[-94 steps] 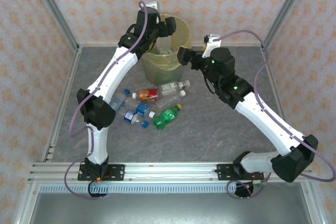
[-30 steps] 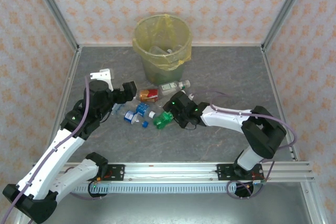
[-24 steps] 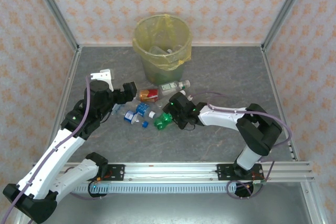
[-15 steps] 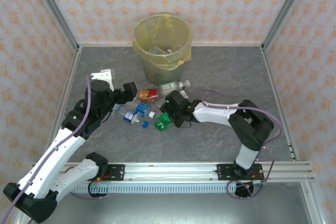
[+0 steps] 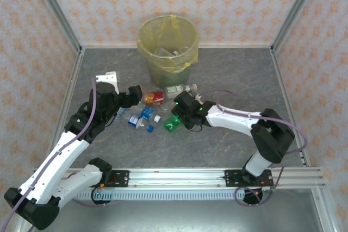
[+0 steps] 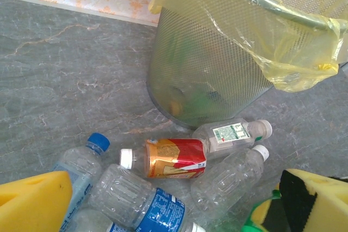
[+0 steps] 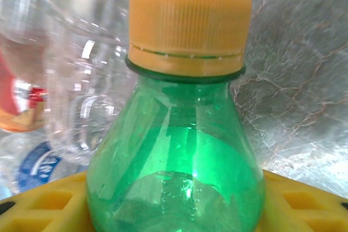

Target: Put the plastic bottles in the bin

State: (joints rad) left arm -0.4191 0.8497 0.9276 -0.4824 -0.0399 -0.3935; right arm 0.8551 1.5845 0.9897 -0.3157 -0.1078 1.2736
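Several plastic bottles lie in a heap in front of the bin, a mesh bucket with a yellow bag liner. My left gripper hovers open over the heap's left side, its yellow fingers wide apart above the red-orange labelled bottle, a blue-labelled bottle and a clear white-capped bottle. My right gripper is shut on the green bottle. Its orange cap points away, and the yellow pads press both sides of the green body.
A clear bottle with a white label lies against the bin's foot. A blue-capped bottle lies at the heap's left. Metal frame posts and patterned walls bound the grey table, with bare surface to the right and front.
Three seconds ago both grippers were up at the bin; now both are down at the heap. In the last second the right gripper closed in on the green bottle and turned it. The left barely moved.
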